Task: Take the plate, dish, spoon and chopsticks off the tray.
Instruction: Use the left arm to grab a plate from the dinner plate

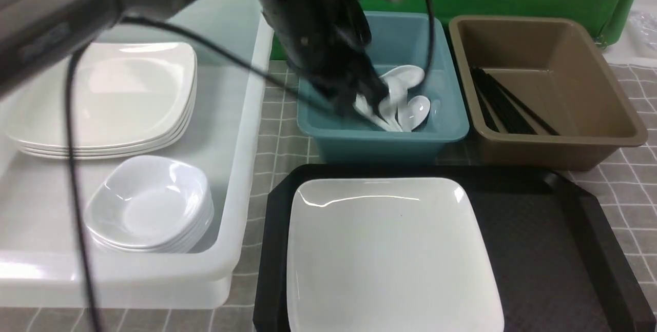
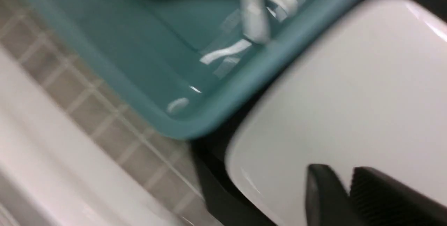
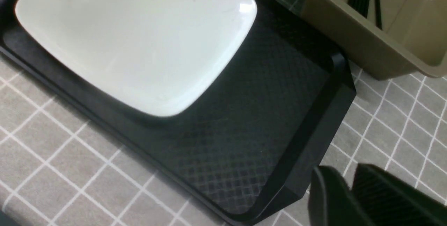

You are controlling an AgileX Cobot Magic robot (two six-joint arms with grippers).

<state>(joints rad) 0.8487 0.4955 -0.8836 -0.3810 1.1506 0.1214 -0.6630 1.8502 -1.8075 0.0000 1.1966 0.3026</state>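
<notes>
Plate lies flat on the left part of the tray, whose textured floor is bare to its right. White spoons lie together in the teal tub beyond the tray, and black chopsticks lie in the brown tub next to it. The left tool, blurred in the front view, hangs high above the plate's edge, short of the teal tub, its jaws drawn nearly together with nothing between them. The right tool hovers above the checked counter near a tray corner, likewise clenched and empty.
</notes>
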